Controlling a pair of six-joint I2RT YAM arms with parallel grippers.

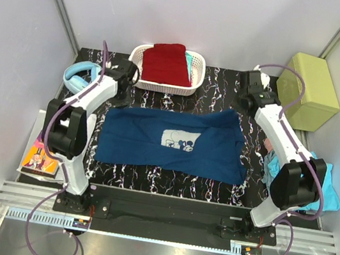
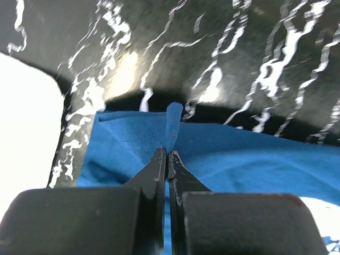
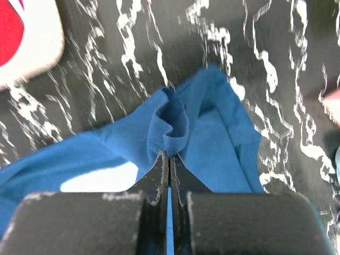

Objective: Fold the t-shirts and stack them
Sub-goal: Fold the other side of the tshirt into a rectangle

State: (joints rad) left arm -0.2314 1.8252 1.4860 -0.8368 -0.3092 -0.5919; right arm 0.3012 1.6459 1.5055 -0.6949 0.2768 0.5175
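- The navy t-shirt [image 1: 174,144] lies spread out in the middle of the top view, on the black white-veined table [image 1: 227,94]. Its white mouse print [image 1: 181,141] faces up near the centre of the cloth.
- The left gripper [image 2: 168,154] is at the shirt's upper left corner. In the left wrist view its two fingers are pressed together with no visible gap, pinching a raised fold of the blue fabric that stands up just above the tips.
- The right gripper [image 3: 169,155] is at the shirt's upper right corner. Its fingers are likewise closed tight on a bunched pleat of the same shirt, and the cloth around it is lifted into a small peak.
- The dark red t-shirt [image 1: 166,63] sits folded in a white basket [image 1: 163,89] at the top centre of the top view, just beyond the navy shirt's far edge.
- A turquoise t-shirt [image 1: 330,198] lies crumpled at the right edge of the frame, partly hidden behind the right arm's elbow.
- A yellow-green box [image 1: 308,91] stands in the upper right, on the table.
- A light blue object [image 1: 78,76] rests in the upper left, and a printed card [image 1: 39,158] lies at the lower left.
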